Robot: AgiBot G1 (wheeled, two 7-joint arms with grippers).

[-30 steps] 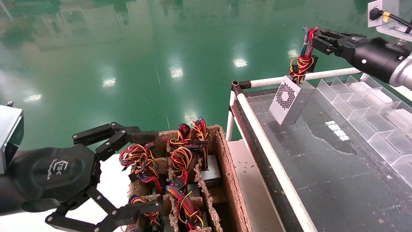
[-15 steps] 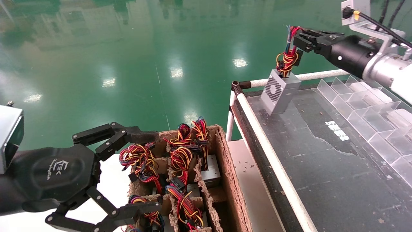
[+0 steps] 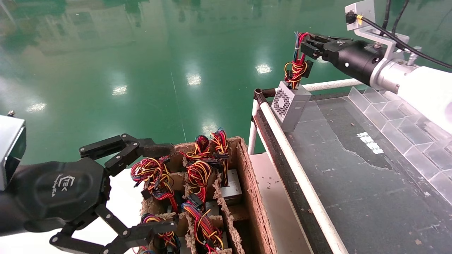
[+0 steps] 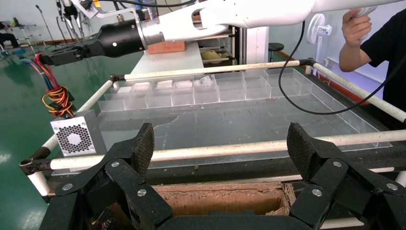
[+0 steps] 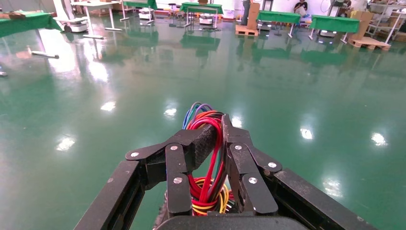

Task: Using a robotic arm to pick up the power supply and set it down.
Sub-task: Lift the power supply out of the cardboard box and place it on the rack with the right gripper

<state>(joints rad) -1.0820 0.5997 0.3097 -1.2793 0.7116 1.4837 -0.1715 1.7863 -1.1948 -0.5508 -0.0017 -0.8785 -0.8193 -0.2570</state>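
— Metal, that little box, so I'd guess it has some weight to it. See the power supply (image 3: 290, 104)? It hangs just below the right gripper (image 3: 305, 43), off its own wire bundle (image 3: 297, 67), over the far left corner of the table.

— So the fingers are pinched on the wires, not the casing?

— Yes, clamped tight on the red, yellow and blue strands. The box is stiff, but the wires are soft, so I reckon it can swing and twist under the grip. Its lower edge looks near the table rail (image 3: 300, 173); whether it touches, I can't tell.

— And the left gripper (image 3: 141, 190)?

— Spread wide, empty, parked above the cardboard divider box (image 3: 252, 197) with more wired units inside.
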